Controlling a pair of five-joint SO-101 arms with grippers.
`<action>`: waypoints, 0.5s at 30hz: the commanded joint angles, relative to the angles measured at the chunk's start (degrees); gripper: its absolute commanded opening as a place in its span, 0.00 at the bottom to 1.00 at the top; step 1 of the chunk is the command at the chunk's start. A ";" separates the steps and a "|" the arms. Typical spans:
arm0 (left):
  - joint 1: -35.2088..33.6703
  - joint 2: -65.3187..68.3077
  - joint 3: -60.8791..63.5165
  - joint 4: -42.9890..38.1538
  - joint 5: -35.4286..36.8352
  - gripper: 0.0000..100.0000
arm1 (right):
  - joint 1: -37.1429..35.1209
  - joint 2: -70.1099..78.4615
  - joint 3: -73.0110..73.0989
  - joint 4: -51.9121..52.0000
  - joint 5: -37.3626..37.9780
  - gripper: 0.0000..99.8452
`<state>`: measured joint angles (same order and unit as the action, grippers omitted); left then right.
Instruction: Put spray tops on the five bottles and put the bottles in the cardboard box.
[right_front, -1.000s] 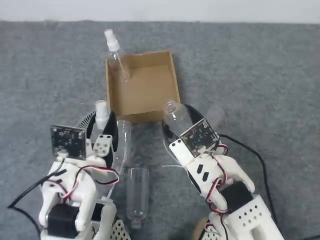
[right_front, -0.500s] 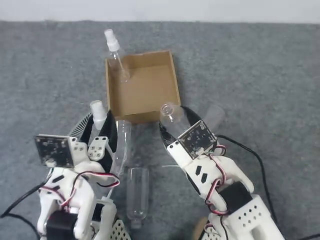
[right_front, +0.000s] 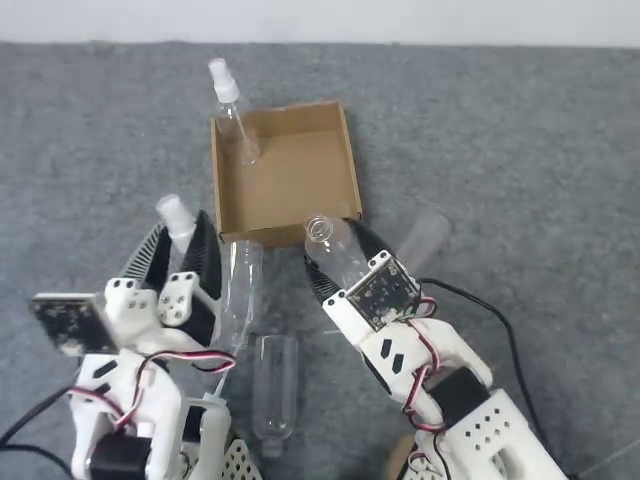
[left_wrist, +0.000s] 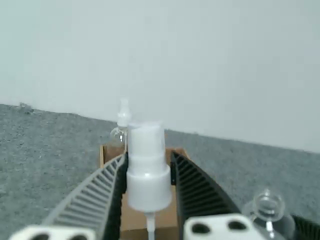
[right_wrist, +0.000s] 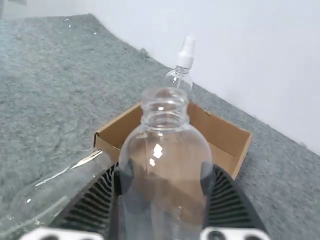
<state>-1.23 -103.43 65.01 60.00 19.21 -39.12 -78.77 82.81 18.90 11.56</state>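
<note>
In the high view the left claw (right_front: 182, 228) is at the middle left of the frame. It is closed on a spray top (right_front: 176, 214), and the white top stands upright between its two black fingers. The left wrist view shows the spray top (left_wrist: 146, 167) more clearly: a white ribbed collar with a thin tube hanging under it, and the fingers press it from both sides.

The right claw (right_front: 342, 258) is at the centre of the frame, just below the box (right_front: 290, 175). It is closed around the held bottle (right_front: 336, 250), which is clear plastic with an open threaded neck and no top. In the right wrist view the held bottle (right_wrist: 162, 170) has round shoulders, and the fingers grip its body on both sides.

The box is brown cardboard, open on top, in the upper middle of the frame. A capped bottle (right_front: 232, 120) leans in its upper left corner, and its white sprayer sticks out over the rim.

Three more clear bottles without tops lie on the grey surface (right_front: 500, 130):
- The left bottle (right_front: 240, 290) is just beside the left arm.
- The low bottle (right_front: 275, 385) is at the bottom centre, between the arms.
- The right bottle (right_front: 425, 235) is to the right of the box, partly behind the right arm.
</note>
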 joint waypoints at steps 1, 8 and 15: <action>-2.29 -1.14 -0.92 -4.40 3.34 0.06 | -0.57 -1.01 -0.35 -3.30 0.70 0.10; -2.55 -1.14 -1.10 -10.37 3.08 0.06 | -0.57 -1.01 -0.18 -3.38 0.70 0.10; -2.55 -1.14 -3.82 -11.87 3.34 0.06 | -0.57 -1.01 -0.09 -3.38 0.70 0.10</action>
<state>-3.60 -103.43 64.92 50.07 21.76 -39.38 -78.77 83.34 16.97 11.56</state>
